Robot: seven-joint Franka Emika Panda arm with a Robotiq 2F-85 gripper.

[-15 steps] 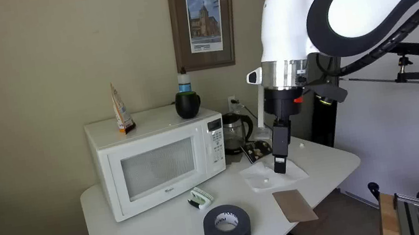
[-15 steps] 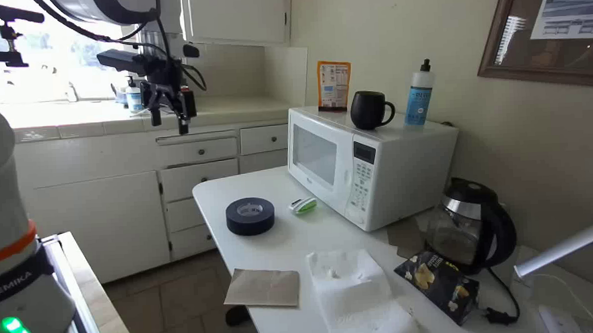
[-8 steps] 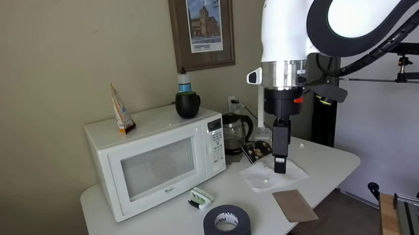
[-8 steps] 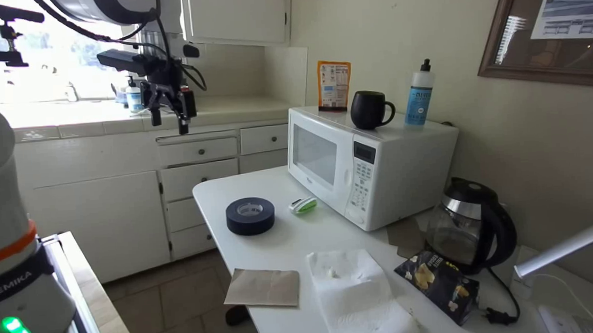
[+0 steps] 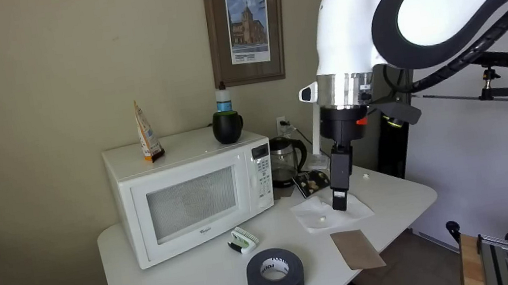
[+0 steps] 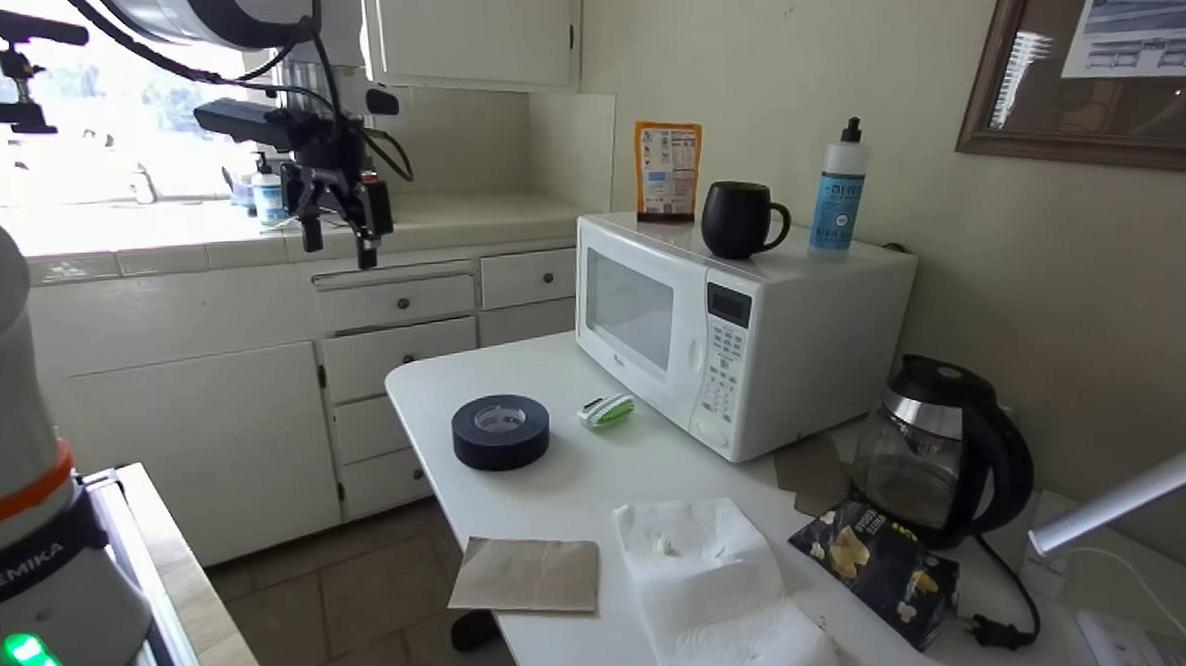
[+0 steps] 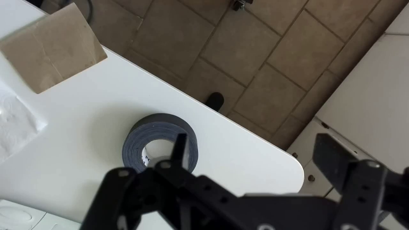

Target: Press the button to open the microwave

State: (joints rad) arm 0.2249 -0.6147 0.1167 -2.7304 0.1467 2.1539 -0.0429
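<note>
The white microwave (image 5: 193,203) stands on the white table with its door shut. It also shows in an exterior view (image 6: 824,353). Its control strip (image 5: 264,176) has a dark display and a keypad, also visible in an exterior view (image 6: 723,367). A rounded button shape (image 6: 714,433) shows low on the strip. In the wrist view, a white piece with an oval outline (image 7: 15,214) at the lower left looks like the microwave's front. My gripper (image 6: 339,248) is open and empty, pointing down, in front of and apart from the microwave. Its fingers are wide apart in the wrist view (image 7: 252,143).
A dark tape roll (image 5: 276,283) and a brush (image 5: 244,240) lie before the microwave. A mug (image 6: 738,220), a pouch (image 6: 668,170) and a bottle (image 6: 837,197) stand on it. A kettle (image 6: 929,458), paper towel (image 6: 715,598) and brown paper (image 6: 526,576) are nearby.
</note>
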